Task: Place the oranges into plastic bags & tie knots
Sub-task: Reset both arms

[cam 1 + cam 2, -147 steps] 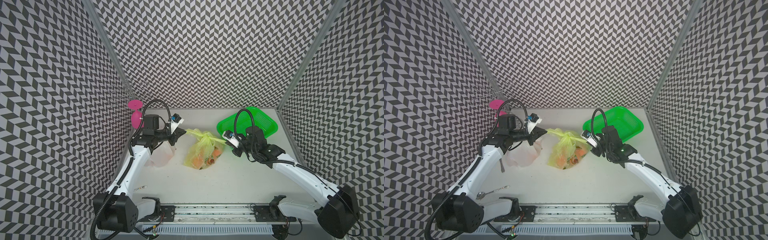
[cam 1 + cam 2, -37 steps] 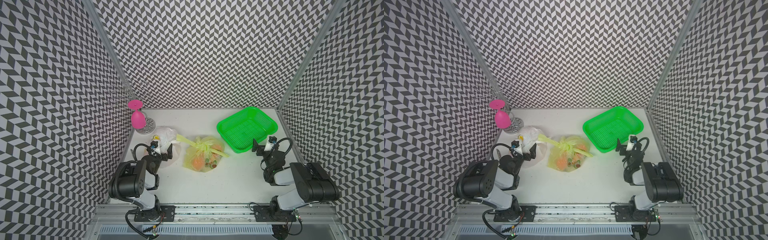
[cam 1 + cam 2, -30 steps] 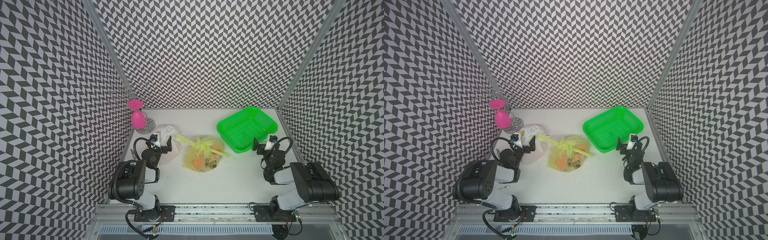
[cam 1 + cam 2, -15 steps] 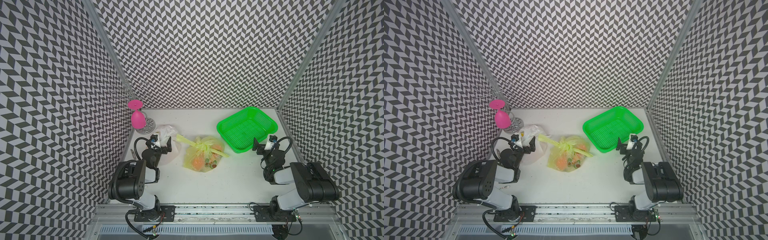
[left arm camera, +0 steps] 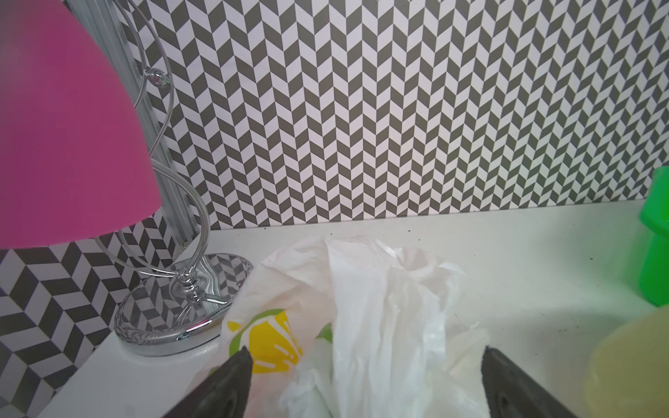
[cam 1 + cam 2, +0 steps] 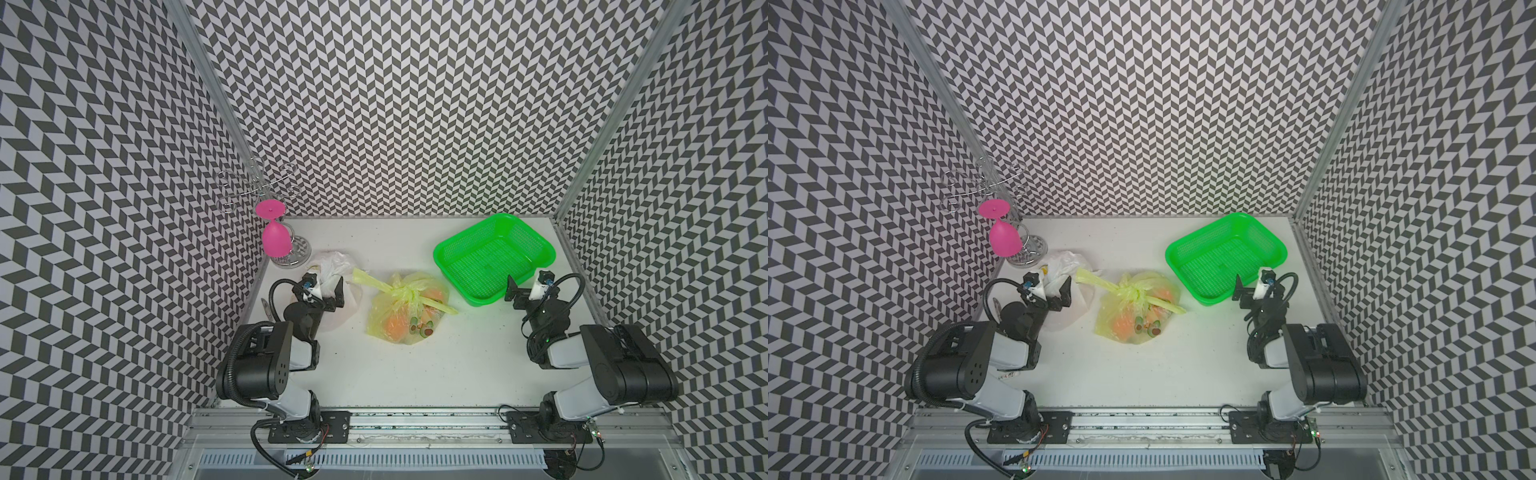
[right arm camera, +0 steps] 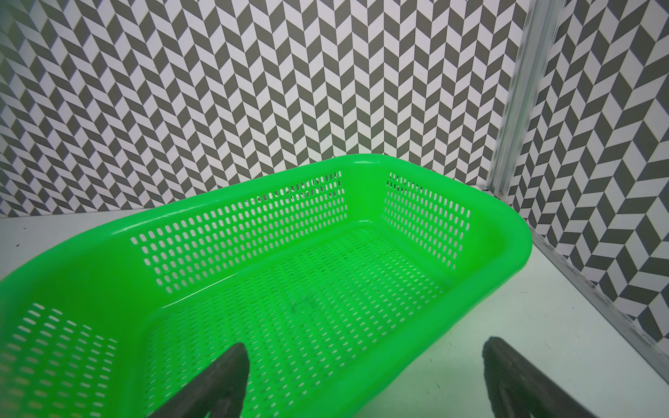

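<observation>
Two bags lie on the table and no loose fruit shows anywhere, so we judge the task at or very near its end. The yellow-green bag lies mid-table with a knot cinching its handle strips and oranges glowing through the film. The white bag sits just beside it, toward the left arm. Both arms sit folded low near their bases. The left gripper is spread wide with nothing in it, its jaws flanking the white bag's crumpled top. The right gripper is equally wide and empty, facing the green basket. If anything remains, we think it is confirming the white bag's tie, which would call for the left gripper to close on those bunched strips directly ahead of it. In both top views the left arm hides much of the white bag, so we cannot tell whether it holds fruit or is knotted. The left wrist view adds its lemon print and ruffled neck, plus the pink glass on the chrome rack, yet shows no clear knot. The right wrist view confirms the basket's mesh floor is bare.
</observation>
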Controlling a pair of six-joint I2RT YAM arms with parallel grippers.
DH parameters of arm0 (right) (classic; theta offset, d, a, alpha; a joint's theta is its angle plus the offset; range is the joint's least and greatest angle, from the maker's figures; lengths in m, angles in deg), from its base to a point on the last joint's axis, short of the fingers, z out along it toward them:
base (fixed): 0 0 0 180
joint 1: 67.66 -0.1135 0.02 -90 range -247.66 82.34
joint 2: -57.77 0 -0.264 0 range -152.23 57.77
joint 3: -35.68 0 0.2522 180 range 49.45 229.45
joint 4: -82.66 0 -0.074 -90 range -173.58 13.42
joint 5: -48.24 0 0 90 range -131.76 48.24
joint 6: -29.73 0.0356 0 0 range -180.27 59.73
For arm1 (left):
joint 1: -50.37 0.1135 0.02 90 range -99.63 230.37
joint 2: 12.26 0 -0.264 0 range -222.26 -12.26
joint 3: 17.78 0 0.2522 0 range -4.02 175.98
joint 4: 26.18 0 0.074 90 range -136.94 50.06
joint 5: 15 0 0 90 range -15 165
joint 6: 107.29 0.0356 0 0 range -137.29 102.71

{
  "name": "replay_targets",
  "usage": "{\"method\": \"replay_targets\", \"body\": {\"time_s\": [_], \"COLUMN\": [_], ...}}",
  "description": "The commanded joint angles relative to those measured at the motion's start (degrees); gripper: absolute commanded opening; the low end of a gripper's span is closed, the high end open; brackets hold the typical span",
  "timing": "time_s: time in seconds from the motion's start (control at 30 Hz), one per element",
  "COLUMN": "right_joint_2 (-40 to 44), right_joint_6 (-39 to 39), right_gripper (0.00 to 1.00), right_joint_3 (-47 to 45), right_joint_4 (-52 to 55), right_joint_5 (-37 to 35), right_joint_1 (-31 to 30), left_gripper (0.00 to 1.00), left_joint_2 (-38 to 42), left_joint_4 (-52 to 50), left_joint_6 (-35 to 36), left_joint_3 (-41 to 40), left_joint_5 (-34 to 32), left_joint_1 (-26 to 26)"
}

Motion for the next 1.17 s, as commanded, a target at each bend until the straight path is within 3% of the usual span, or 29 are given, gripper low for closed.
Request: {"method": "replay_targets", "body": {"time_s": [0.0, 0.03, 0.1, 0.17, 0.2, 0.23, 0.27, 0.37, 0.4, 0.47, 0.53, 0.63, 1.13], "right_joint_2": [-0.4, -0.4, -0.4, -0.5, -0.5, -0.4, -0.4, -0.4, -0.5, -0.4, -0.4, -0.5, -0.4], "right_joint_6": [0.0, 0.0, 0.0, 0.0, 0.0, 0.0, 0.0, 0.0, 0.0, 0.0, 0.0, 0.0, 0.0], "right_gripper": [1.0, 1.0, 1.0, 1.0, 1.0, 1.0, 1.0, 1.0, 1.0, 1.0, 1.0, 1.0, 1.0], "right_joint_3": [0.6, 0.6, 0.6, 0.6, 0.6, 0.6, 0.6, 0.6, 0.6, 0.6, 0.6, 0.6, 0.6], "right_joint_4": [-3.3, -3.3, -3.2, -3.3, -3.2, -3.2, -3.2, -3.2, -3.2, -3.2, -3.2, -3.2, -3.2], "right_joint_5": [-0.5, -0.5, -0.6, -0.6, -0.6, -0.7, -0.7, -0.7, -0.7, -0.7, -0.7, -0.7, -0.7], "right_joint_1": [-0.4, -0.4, -0.4, -0.5, -0.5, -0.5, -0.5, -0.5, -0.5, -0.5, -0.5, -0.5, -0.6], "left_gripper": [1.0, 1.0, 1.0, 1.0, 1.0, 1.0, 1.0, 1.0, 1.0, 1.0, 1.0, 1.0, 1.0], "left_joint_2": [-1.8, -1.5, 1.9, 0.4, -1.2, -0.6, 1.7, -0.8, -1.6, 1.4, -0.7, 0.8, 0.1], "left_joint_4": [12.4, 8.3, 3.7, 6.0, 4.6, -2.6, -7.8, 4.0, 3.2, -10.5, -4.7, -9.0, -9.0], "left_joint_6": [-4.9, -6.9, -2.1, 0.5, -2.3, -4.3, -2.9, -0.4, -2.1, -3.2, -1.9, -1.8, -0.8], "left_joint_3": [-2.5, -0.6, -0.9, -1.0, 1.4, 4.4, 5.1, 1.0, 2.4, 6.6, 5.5, 6.4, 7.0], "left_joint_5": [-5.3, -4.9, 0.3, -1.5, -7.2, -8.5, -5.8, -3.4, -5.9, -6.5, -5.5, -5.2, -5.4], "left_joint_1": [1.1, 2.8, 1.4, -1.2, -1.2, -0.1, -0.2, -1.4, -1.0, -0.3, -1.0, -0.8, -1.5]}}
